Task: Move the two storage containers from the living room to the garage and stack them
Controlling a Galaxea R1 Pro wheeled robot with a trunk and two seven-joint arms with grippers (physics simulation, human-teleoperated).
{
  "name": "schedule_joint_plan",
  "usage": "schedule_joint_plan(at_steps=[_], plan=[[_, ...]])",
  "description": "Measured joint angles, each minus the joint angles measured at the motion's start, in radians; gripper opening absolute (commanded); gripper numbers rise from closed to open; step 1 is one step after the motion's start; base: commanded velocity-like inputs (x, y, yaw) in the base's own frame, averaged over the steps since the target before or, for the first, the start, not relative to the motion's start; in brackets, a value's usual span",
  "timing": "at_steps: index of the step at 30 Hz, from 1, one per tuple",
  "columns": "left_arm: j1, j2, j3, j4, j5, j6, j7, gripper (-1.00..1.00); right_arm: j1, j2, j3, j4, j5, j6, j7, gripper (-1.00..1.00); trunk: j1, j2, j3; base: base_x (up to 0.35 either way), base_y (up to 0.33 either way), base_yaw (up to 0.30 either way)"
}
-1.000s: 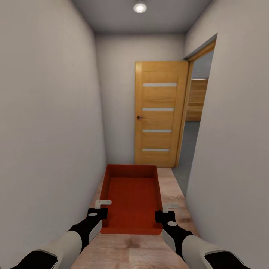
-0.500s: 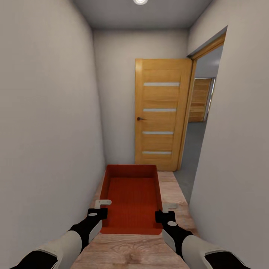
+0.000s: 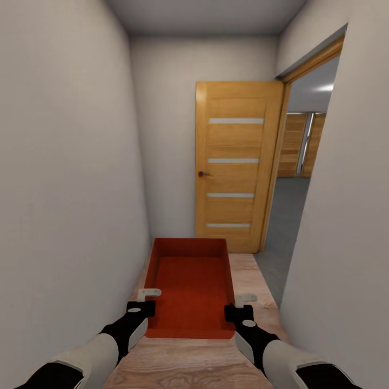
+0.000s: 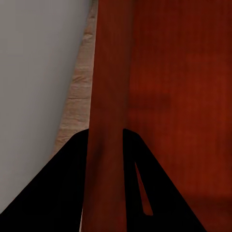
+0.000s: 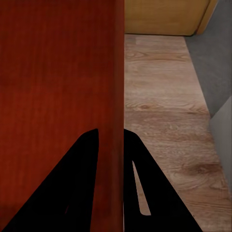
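Carrying one bin [image 3: 190, 286], both grippers [image 3: 145, 300] [image 3: 242, 302] clamped on its side walls; garage [image 3: 294, 216] just ahead, nothing stacked yet

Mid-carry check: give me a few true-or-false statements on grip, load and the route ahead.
1. Both grippers clamp the orange-red rectangular plastic bin, the left gripper on one long wall and the right gripper on the opposite wall. True.
2. The bin holds a second bin. False: its inside is empty.
3. The honey-brown wooden door ahead is shut. False: it stands open, with dark grey flooring beyond the doorway.
4. The floor under the bin is light wood plank. True.
5. The bin rests on the grey concrete. False: it is over the wood planks, held by both grippers.
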Motion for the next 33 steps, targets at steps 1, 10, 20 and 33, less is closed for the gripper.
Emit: schedule_joint_plan(at_steps=[1, 10, 20, 33], plan=[[0.0, 0.0, 0.0, 0.0, 0.0, 0.0, 0.0, -1.0, 0.0, 0.0, 0.0, 0.0, 0.0, 0.0, 0.0, -1.0, 0.0, 0.0, 0.0, 0.324, 0.0, 0.0], [0.0, 0.0, 0.0, 0.0, 0.0, 0.0, 0.0, -1.0, 0.0, 0.0, 0.0, 0.0, 0.0, 0.0, 0.0, -1.0, 0.0, 0.0, 0.0, 0.324, 0.0, 0.0], [0.0, 0.0, 0.0, 0.0, 0.0, 0.0, 0.0, -1.0, 0.0, 0.0, 0.0, 0.0, 0.0, 0.0, 0.0, -1.0, 0.0, 0.0, 0.0, 0.324, 0.0, 0.0], [0.0, 0.0, 0.0, 0.0, 0.0, 0.0, 0.0, -1.0, 0.0, 0.0, 0.001, 0.0, -0.001, 0.0, 0.0, -1.0, 0.0, 0.0, 0.0, 0.324, 0.0, 0.0]])
